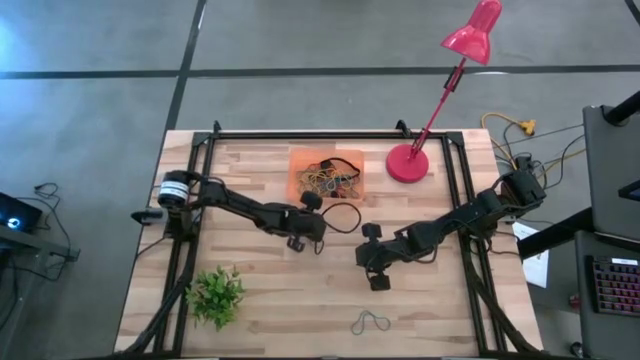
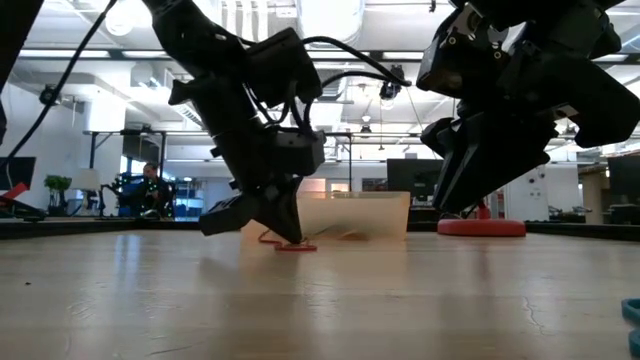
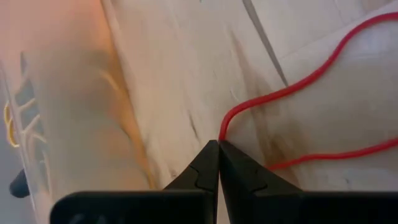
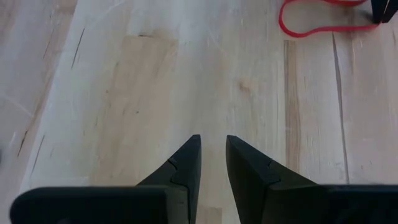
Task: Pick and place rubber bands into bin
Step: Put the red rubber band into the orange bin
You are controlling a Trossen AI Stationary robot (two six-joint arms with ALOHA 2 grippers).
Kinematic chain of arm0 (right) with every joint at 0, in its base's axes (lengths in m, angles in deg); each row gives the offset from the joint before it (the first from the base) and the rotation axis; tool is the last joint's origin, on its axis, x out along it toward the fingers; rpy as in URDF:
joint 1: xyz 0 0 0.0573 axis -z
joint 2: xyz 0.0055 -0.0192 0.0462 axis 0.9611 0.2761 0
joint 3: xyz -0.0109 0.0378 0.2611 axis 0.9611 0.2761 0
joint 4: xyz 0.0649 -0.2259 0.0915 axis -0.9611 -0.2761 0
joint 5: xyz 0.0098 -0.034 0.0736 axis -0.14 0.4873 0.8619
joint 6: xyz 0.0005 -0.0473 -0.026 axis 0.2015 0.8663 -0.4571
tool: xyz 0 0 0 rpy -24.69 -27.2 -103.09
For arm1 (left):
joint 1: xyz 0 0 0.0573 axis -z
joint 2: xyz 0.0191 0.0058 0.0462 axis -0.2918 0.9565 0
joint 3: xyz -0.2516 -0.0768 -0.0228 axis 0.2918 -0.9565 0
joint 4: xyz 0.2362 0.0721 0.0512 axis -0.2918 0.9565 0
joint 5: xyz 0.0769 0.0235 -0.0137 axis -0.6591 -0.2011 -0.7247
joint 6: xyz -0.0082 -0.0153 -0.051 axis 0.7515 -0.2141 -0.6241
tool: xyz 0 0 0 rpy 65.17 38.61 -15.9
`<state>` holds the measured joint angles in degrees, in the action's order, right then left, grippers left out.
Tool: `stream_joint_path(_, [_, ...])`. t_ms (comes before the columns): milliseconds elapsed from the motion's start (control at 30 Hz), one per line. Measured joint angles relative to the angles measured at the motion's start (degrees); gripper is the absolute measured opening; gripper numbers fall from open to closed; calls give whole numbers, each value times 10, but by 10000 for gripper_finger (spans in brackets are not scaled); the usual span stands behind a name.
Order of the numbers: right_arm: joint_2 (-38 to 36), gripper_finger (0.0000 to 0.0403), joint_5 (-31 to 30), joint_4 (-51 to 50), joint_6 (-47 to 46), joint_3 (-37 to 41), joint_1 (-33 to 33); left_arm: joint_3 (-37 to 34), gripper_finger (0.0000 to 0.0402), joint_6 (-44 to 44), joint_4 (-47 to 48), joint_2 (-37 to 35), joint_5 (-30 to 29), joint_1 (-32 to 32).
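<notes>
Your bench [image 1: 260, 290] carries, largest first, a red lamp [image 1: 408, 163] standing beyond the right tool [image 4: 211, 152], then the orange bin [image 1: 300, 160] just past the left tool [image 3: 218, 149], already holding a tangle of rubber bands [image 1: 330, 180]. A small plant [image 1: 216, 294] sits well off to the left and in front of the left tool. One dark band [image 1: 370, 321] lies alone in front of the right tool. Your left tool is pinched tight on a red rubber band [image 3: 292, 90] at the bench surface. Your right tool hovers slightly parted, gripping nothing.
</notes>
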<state>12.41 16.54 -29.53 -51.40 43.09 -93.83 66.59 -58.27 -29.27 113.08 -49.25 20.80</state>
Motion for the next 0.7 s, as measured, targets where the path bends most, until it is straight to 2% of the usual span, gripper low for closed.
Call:
stream_joint_path(133, [0, 63, 0, 1, 0, 0, 0, 1, 0, -1, 13, 5, 41, -1])
stream_joint_path(367, [0, 63, 0, 1, 0, 0, 0, 1, 0, -25, 50, -2, 71, 16])
stream_joint_path(700, [0, 63, 0, 1, 0, 0, 0, -1, 0, -49, 79, -21, 182, 33])
